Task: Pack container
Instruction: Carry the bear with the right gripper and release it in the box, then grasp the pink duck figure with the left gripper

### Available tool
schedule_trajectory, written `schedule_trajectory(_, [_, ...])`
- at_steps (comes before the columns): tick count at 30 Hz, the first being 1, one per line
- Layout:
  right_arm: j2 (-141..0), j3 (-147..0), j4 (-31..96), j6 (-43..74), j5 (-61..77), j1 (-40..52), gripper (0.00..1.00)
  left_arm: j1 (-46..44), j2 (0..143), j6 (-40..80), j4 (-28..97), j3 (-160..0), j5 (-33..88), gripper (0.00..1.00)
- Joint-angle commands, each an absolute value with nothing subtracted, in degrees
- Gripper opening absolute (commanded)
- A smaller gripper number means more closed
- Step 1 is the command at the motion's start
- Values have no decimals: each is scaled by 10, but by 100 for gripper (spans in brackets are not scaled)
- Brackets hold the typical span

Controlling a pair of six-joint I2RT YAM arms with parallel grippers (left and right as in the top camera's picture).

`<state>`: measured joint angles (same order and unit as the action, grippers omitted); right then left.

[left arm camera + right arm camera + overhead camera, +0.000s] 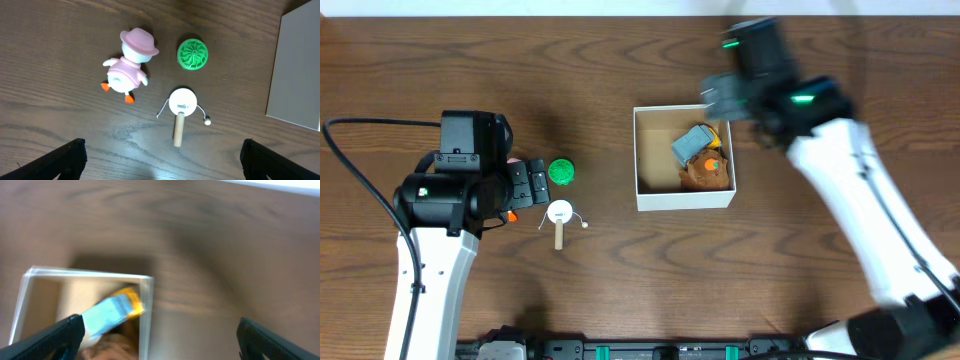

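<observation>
The container (685, 197) sits open-topped on the dark wooden desk (620, 290), right of the desk's middle in the overhead view. Its white walls frame a brown inside that already holds a blue-and-yellow item (695, 143) lying over a brown toy (707, 172) with an orange spot. The right arm (850, 170) reaches over the container's far corner, motion-blurred. Its wrist view looks down past the white rim (90, 273) at the blue-and-yellow item (112, 311), and the right jaws stand wide apart with nothing between them. Three toys lie on the side of the container that faces the left arm (440, 200), well apart from its wall (297, 65). A green ribbed disc (192, 53) is nearest the container. A small white drum rattle (181, 112) with a wooden handle lies just beside the disc. A pink duck (131, 67) in a hat lies farthest from the container, and in the overhead view the left wrist almost hides it. The disc (561, 171) and the rattle (560, 218) lie between the left jaws and the container. The left jaws are spread wide and empty, above the desk.
</observation>
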<state>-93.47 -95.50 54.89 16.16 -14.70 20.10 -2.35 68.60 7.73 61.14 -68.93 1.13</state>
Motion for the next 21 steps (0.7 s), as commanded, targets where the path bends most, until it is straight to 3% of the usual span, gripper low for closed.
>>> schedule_trajectory(1, [-919,-961,591,315,-139,120,99,-22,688,82,612,-702,9,98])
schedule_trajectory(10, [-924,-861,653,317,-70,-45,99,-22,688,82,607,-702,9,98])
schedule_trajectory(17, [-924,-735,598,296,-70,-79,99,-20,730,29,556,-702,-1,98])
schedule_trajectory(21, [-924,-712,592,279,-70,-79,99,-6,802,-9,534,-702,-77,98])
